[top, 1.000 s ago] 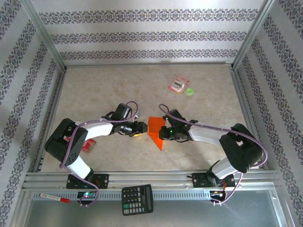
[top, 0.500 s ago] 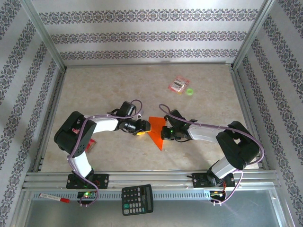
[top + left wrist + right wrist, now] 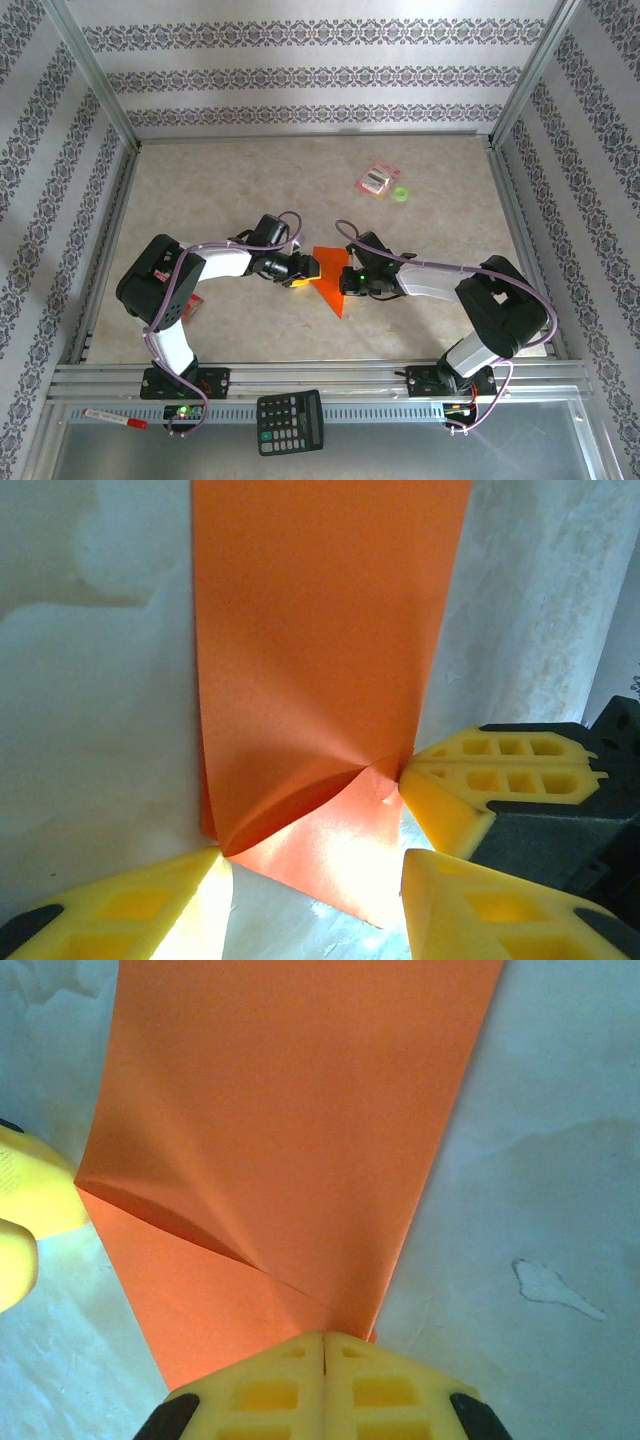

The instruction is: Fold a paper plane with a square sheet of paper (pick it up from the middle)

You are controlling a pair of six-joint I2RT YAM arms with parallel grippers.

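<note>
A thin, bright orange square sheet of paper (image 3: 328,272), partly folded to a point, lies well beyond the black calculator (image 3: 290,421). The right gripper (image 3: 324,1342) is clenched on its edge — the left gripper (image 3: 312,875) stands released, straddling a corner.

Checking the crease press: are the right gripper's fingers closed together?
Yes, the right gripper is shut, its yellow tips touching, at the orange paper.

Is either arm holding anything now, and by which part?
The right gripper, jaws shut, pinches the orange sheet at its edge where the crease ends. The left gripper, open, holds nothing.
</note>
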